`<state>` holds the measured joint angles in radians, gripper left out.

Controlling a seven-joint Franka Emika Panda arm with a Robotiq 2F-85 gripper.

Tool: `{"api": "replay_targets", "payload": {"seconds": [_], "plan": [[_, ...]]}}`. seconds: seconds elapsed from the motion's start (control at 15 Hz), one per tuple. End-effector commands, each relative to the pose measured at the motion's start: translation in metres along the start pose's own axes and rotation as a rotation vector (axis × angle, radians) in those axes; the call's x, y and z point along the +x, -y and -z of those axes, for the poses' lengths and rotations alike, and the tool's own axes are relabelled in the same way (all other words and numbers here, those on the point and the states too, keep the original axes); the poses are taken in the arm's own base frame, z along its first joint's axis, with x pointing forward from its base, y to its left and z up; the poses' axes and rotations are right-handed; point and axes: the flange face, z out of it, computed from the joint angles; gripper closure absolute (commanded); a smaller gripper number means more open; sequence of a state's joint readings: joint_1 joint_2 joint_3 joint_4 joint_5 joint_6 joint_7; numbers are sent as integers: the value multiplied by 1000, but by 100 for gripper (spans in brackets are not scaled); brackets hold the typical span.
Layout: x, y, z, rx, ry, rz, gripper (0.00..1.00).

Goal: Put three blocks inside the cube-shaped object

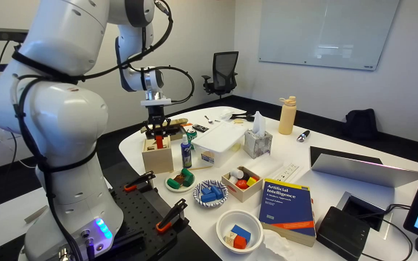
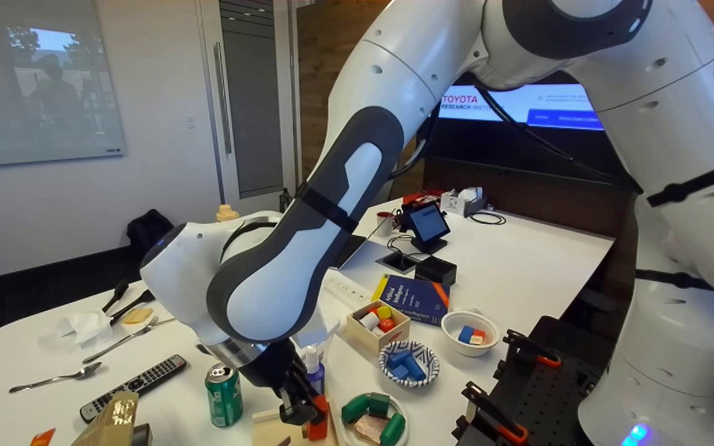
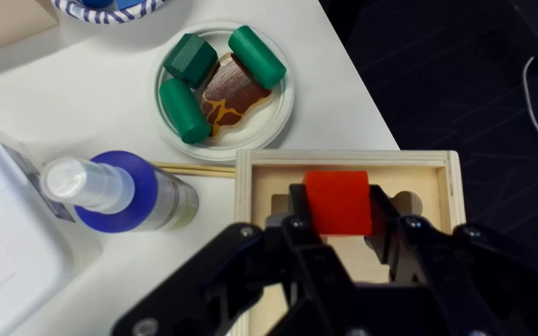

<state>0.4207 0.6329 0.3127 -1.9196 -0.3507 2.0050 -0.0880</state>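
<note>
End effector [image 3: 337,204] found closed on a red block [image 1: 159,142], gripping it from two opposing sides above the wooden box [image 1: 157,161]. Block is upright; contact between its lower end and the box's recessed panel [image 3: 404,179] cannot be determined. Panel shows cut-outs [image 3: 409,203]. Box rests near the edge of the worktop [image 3: 334,116]. Spray bottle [image 1: 186,154] stands just beside the box; a plate [image 3: 255,133] bearing green pieces [image 3: 257,56] lies near it. Blue blocks [image 1: 208,197] lie in a patterned bowl [image 1: 209,204], farther off.
</note>
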Motion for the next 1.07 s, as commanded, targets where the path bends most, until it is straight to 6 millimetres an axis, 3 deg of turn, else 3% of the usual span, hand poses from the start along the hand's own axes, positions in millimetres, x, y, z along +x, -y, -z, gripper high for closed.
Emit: {"api": "replay_targets", "payload": {"seconds": [0.0, 0.87, 0.93, 1.0], "plan": [[6, -3, 2, -9, -6, -48, 92], [19, -9, -6, -8, 11, -56, 92], [20, -8, -6, -7, 5, -55, 42], [20, -7, -4, -10, 5, -61, 41]]}}
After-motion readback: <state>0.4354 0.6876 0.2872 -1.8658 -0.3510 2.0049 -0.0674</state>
